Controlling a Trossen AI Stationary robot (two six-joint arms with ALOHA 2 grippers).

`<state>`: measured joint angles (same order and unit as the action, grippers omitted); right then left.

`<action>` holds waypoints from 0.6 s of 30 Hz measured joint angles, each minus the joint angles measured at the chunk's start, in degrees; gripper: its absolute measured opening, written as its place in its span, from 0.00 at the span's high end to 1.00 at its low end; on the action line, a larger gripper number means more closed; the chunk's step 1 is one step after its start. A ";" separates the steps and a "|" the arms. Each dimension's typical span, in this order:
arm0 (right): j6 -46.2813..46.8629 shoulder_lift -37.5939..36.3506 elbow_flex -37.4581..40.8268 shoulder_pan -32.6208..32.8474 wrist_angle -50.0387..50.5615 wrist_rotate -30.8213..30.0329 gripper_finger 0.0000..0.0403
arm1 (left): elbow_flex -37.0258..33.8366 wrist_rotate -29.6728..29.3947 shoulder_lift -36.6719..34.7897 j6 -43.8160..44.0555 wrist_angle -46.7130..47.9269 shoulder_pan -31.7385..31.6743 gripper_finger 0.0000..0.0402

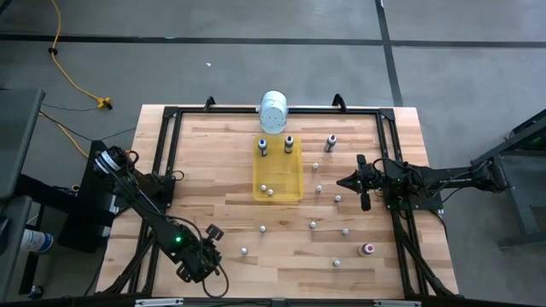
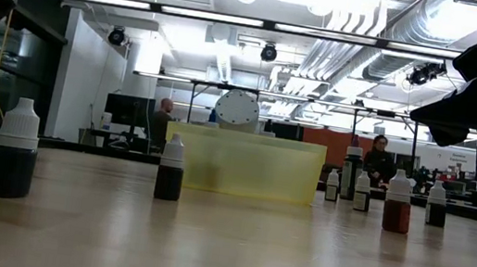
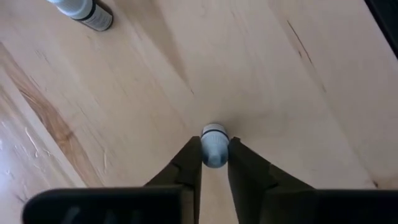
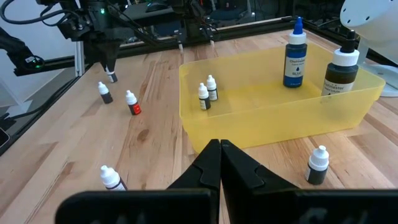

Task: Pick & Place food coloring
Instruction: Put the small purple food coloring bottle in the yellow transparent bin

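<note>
Left end effector is down at the desk's near-left area, fingers pinched on a tiny white-capped food coloring bottle; another small bottle lies close by. Right end effector is shut, empty, hovering at the right side beside the yellow tray. The tray holds two tall bottles and two tiny ones. White cylindrical container at the far edge.

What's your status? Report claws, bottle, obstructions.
Left claw pinching a tiny white-capped bottle on the table. Right claw shut, empty, near the yellow tray. Nothing in the way.
</note>
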<state>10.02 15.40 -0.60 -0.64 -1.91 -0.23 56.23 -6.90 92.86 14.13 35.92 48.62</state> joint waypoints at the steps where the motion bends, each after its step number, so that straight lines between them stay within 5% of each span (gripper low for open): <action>1: 0.00 0.00 0.00 0.00 0.00 0.00 1.00 | 0.00 -0.01 0.00 0.47 0.00 0.01 0.89; 18: 0.00 0.02 0.00 0.00 0.00 0.00 1.00 | 5.58 0.07 0.00 15.64 2.55 -0.91 0.91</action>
<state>10.02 15.42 -0.60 -0.64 -1.91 -0.23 61.80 -6.82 92.86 29.77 38.47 47.71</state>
